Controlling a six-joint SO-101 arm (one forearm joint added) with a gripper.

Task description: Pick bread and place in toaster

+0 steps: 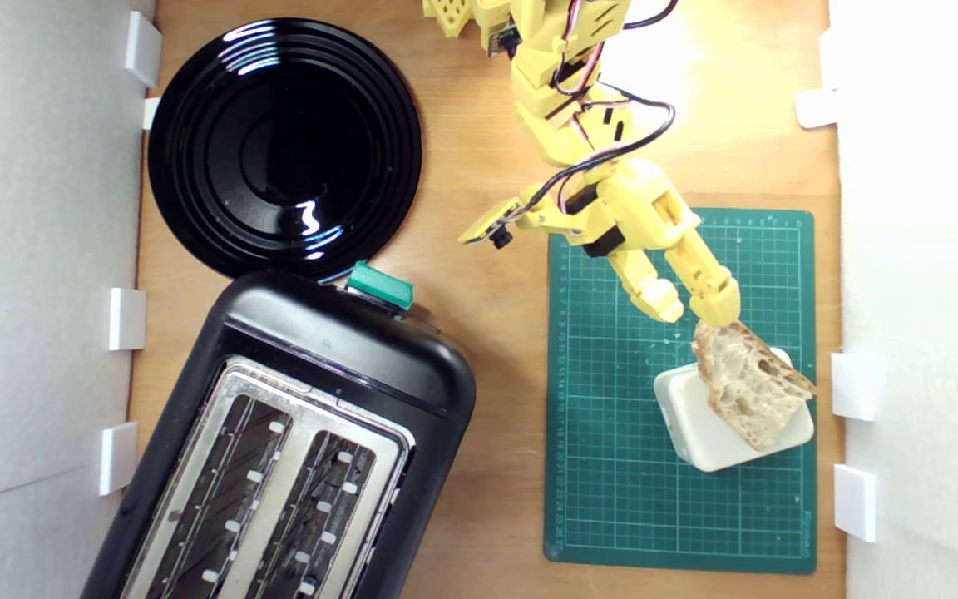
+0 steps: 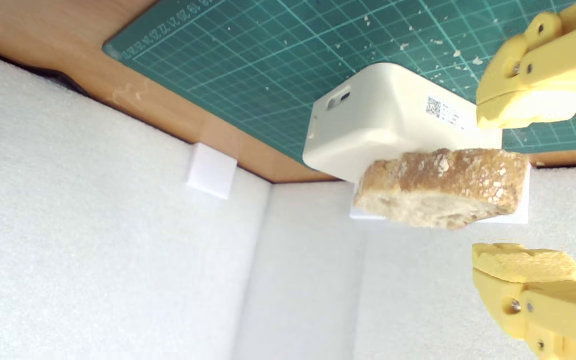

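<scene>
The bread [image 1: 749, 387], a wedge slice with pale holey crumb and brown crust, leans on a cream rounded block [image 1: 699, 433] on the green cutting mat [image 1: 612, 466]. In the wrist view the bread's crust edge [image 2: 443, 187] shows in front of the block [image 2: 383, 125]. My yellow gripper [image 1: 695, 312] is open just at the slice's near end, its fingers [image 2: 528, 107] straddling the crust end without closing on it. The black toaster [image 1: 296, 449] with silver top, two empty slots and teal lever [image 1: 379, 284] lies at the exterior view's lower left.
A glossy round black plate [image 1: 283, 146] sits on the wooden table [image 1: 487, 333] behind the toaster. White foam walls [image 1: 920, 249] with small white brackets line both sides; the bread and block stand close to the wall on the exterior view's right.
</scene>
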